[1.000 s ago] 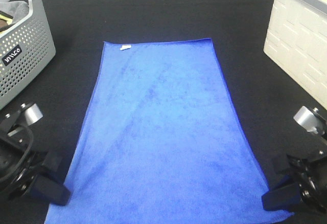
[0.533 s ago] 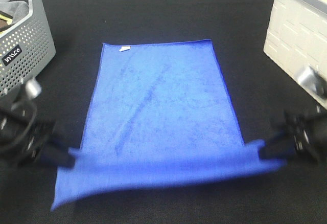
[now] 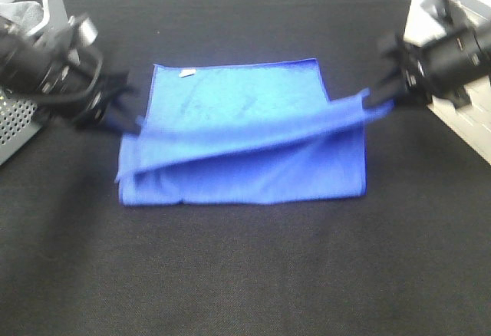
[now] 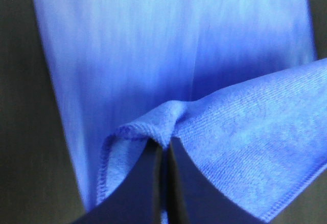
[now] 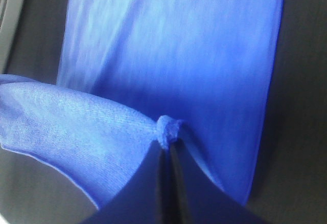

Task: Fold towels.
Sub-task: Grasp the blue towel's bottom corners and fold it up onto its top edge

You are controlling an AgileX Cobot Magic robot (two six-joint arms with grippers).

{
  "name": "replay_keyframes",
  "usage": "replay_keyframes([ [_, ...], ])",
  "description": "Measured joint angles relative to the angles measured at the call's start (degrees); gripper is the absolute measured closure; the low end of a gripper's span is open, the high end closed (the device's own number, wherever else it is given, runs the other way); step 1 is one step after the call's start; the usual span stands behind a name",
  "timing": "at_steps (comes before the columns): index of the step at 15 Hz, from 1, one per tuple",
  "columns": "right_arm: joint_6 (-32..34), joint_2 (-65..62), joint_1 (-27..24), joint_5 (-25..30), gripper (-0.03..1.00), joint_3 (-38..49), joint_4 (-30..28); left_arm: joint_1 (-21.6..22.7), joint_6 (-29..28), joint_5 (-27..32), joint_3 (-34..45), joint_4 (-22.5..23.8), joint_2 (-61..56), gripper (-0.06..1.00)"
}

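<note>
— Seen from high up, where is the towel?

— The blue towel (image 3: 253, 171) lies mid-table on the black table (image 3: 245, 275), between the grey basket (image 3: 19, 125) and the white crate (image 3: 468, 129). Its near half is doubled over. My left gripper (image 3: 130, 125) and right gripper (image 3: 377, 100) hold one edge stretched in the air above the far half, which lies flat with its white tag (image 3: 186, 72) showing.

— And from your left wrist?

— My two fingers are pressed together, pinching a puckered corner of the towel (image 4: 240, 137) at its stitched hem. The cloth beneath is blurred.

— The right wrist?

— Much the same. My fingers are pressed tight on a small bunched knot of towel (image 5: 167, 127), and the lifted fold runs off to one side.
</note>
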Motion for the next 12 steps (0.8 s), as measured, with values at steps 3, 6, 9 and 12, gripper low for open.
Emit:
replay_keyframes([
  [3,3.8,8.4,0.0,1.9,0.97,-14.6,-3.4,0.0,-0.7,-0.1,-12.1,1.4,6.6,0.94],
  [6,8.5,17.5,0.0,4.0,0.97,-28.8,-7.0,1.2,-4.1,0.0,-24.5,5.3,13.8,0.94],
  [9,9.7,23.4,0.0,4.7,0.97,-38.6,-8.1,2.5,-4.8,-0.1,-32.2,6.3,18.9,0.94],
  [12,10.8,28.1,1.4,4.7,0.97,-46.3,-10.2,2.5,-4.6,-2.3,-37.6,6.4,23.0,0.94],
])
